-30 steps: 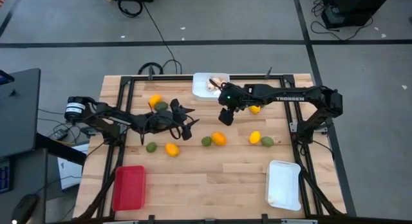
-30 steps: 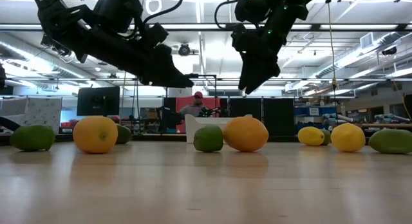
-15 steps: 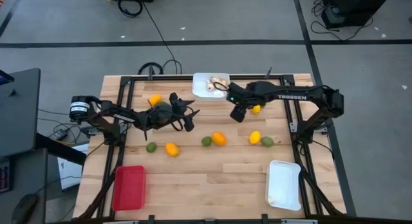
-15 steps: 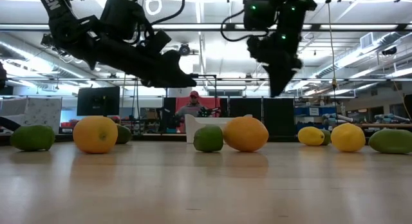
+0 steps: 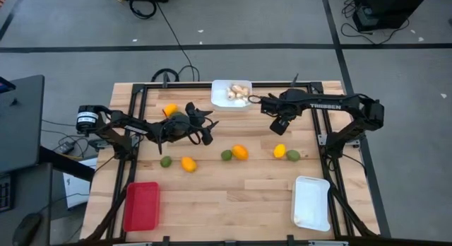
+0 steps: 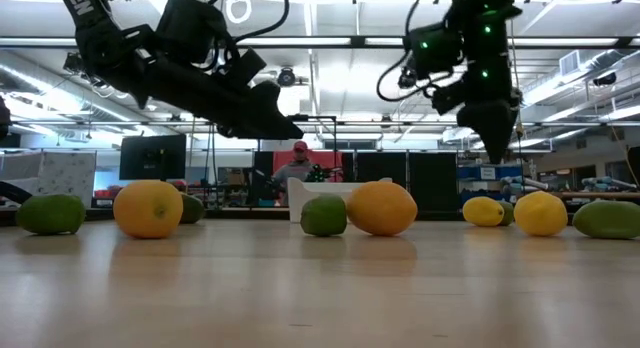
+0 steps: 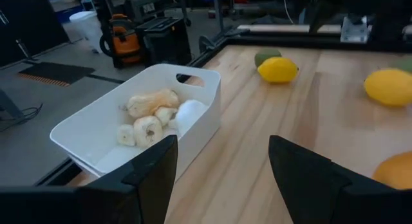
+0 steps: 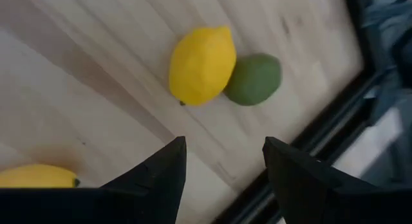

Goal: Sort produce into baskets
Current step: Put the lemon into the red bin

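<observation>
A white tray (image 5: 220, 88) at the table's far middle holds several pale mushroom pieces (image 5: 239, 92). Yellow-orange and green fruits lie loose on the wood, among them an orange one (image 5: 240, 152), a lemon (image 5: 280, 151) and a green one (image 5: 293, 155). My left gripper (image 5: 210, 131) hangs open and empty above the table's middle left, facing the white tray (image 7: 193, 130). My right gripper (image 5: 279, 124) hangs open and empty right of that tray, above the lemon (image 8: 201, 64) and the green fruit (image 8: 253, 79) that touches it.
A red tray (image 5: 141, 206) stands at the near left and a second white tray (image 5: 311, 202) at the near right. More fruits lie at the left: an orange one (image 5: 170, 109), a green one (image 5: 166, 161), another orange one (image 5: 188, 163). A black frame (image 5: 319, 133) borders the table.
My right gripper has swung toward the table's right edge, away from the far white tray, and now hangs over the lemon area. My left gripper has shifted a little toward the far edge, then kept still. No fruit has moved.
</observation>
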`<state>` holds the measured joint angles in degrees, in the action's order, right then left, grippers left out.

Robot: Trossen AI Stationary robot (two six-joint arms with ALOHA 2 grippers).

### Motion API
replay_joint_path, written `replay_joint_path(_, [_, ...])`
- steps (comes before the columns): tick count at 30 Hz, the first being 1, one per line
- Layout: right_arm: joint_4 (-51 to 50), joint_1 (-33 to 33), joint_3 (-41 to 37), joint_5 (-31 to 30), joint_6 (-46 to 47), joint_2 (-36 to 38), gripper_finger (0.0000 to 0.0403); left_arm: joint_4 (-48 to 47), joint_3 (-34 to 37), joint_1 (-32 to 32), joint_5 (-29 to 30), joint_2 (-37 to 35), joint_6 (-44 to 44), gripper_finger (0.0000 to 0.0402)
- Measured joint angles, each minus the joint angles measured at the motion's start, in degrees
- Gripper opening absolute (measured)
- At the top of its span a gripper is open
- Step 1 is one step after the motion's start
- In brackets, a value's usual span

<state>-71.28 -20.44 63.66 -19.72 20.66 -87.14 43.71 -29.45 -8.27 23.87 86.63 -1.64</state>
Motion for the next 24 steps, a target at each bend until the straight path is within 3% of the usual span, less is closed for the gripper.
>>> replay_joint_path(9, [19.2, -9.5, -7.1, 11.1, -2.7, 3.9, 0.0217, -1.7, 0.0, 0.0, 0.0, 0.0, -0.9, 0.0242])
replay_joint_path(14, [20.9, -11.4, -7.8, 8.0, -2.4, 0.8, 0.0217, -3.2, 0.0, 0.0, 0.0, 0.0, -0.8, 0.0241])
replay_joint_path(24, [20.2, -10.8, -7.9, 7.8, -0.5, -2.8, 0.0217, -3.6, 0.0, 0.0, -0.1, 0.0, -0.6, 0.0241])
